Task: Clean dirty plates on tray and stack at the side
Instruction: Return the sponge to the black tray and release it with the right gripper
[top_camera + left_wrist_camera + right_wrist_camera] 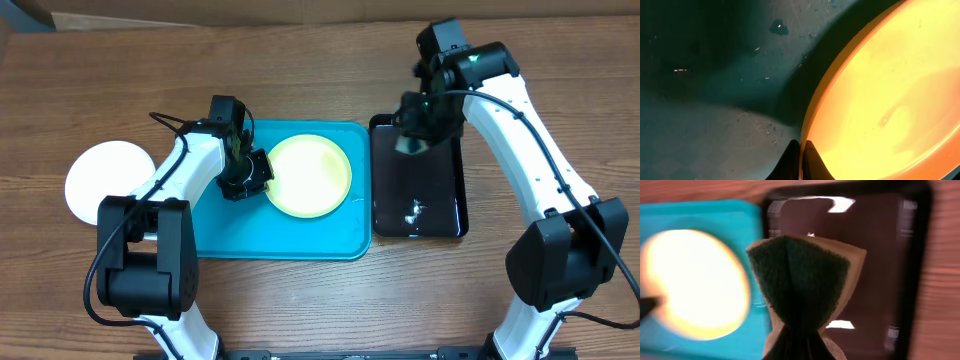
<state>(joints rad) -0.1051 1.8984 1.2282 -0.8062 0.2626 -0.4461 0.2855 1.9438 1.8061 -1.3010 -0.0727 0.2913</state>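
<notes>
A pale yellow-green plate (310,175) lies in the teal tray (290,245). My left gripper (262,172) is shut on that plate's left rim; in the left wrist view the fingers (801,150) pinch the rim of the plate (885,100). A white plate (108,180) lies on the table left of the tray. The aqua plate is out of view. My right gripper (412,138) is shut on a green sponge (802,277) and holds it above the black tray (420,215). The plate (695,282) and the tray (700,215) also show in the right wrist view.
The black tray (890,255) lies right of the teal tray, touching it, with a small white speck of wet or foam (413,210) on it. Cardboard lies along the table's far edge.
</notes>
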